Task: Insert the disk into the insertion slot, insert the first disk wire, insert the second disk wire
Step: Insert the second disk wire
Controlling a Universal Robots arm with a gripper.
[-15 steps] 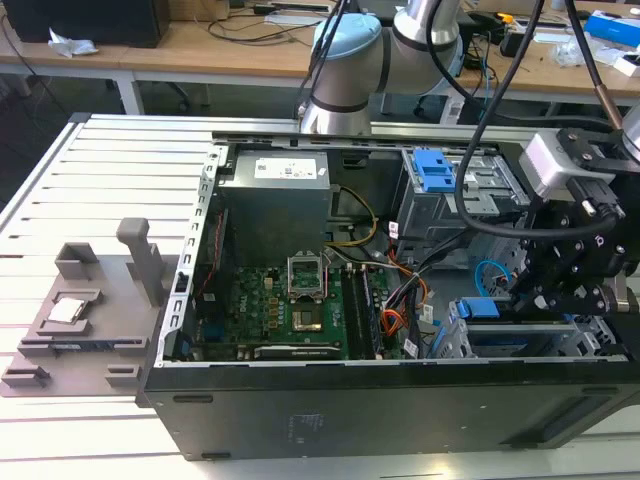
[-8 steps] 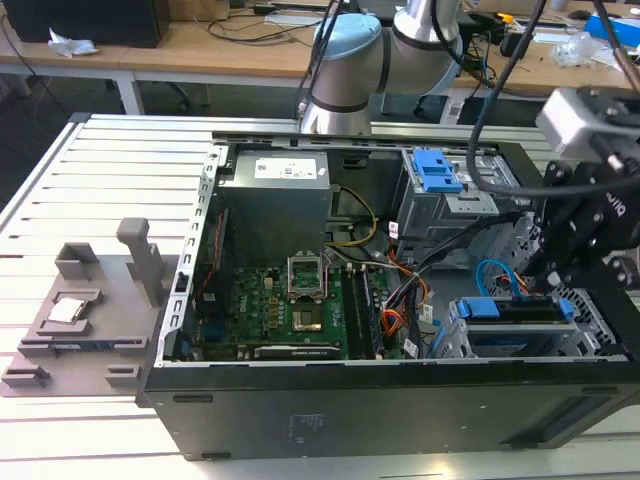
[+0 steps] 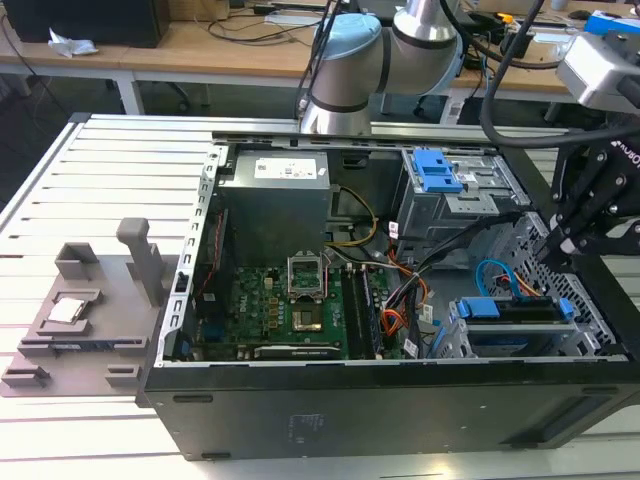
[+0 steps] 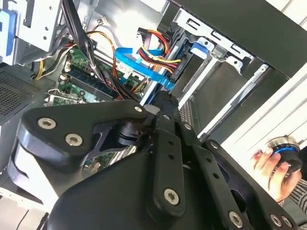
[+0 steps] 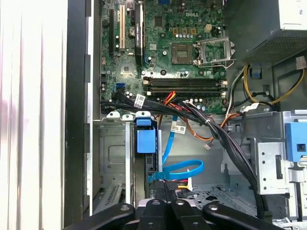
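gripper [image 3: 556, 250] hung at the right of the exterior view, over the open computer case [image 3: 300, 420], its black fingers drawn narrow at the connector of the blue flat cable [image 5: 180, 168]; whether they pinched it could not be told. disk [image 3: 520, 338], blue-framed, sat in the insertion slot [image 3: 455, 345] at lower right, just below.

The disk [image 3: 520, 328] sat inside the insertion slot [image 3: 462, 345], the silver sheet-metal cage at the exterior view's right end of the open case. Its bright blue carrier framed it, edge-on and level. In the first wrist view the blue carrier end [image 5: 146, 139] showed beside the cage wall [image 5: 111, 153], with a flat blue wire [image 5: 181, 170] looping just beside it.
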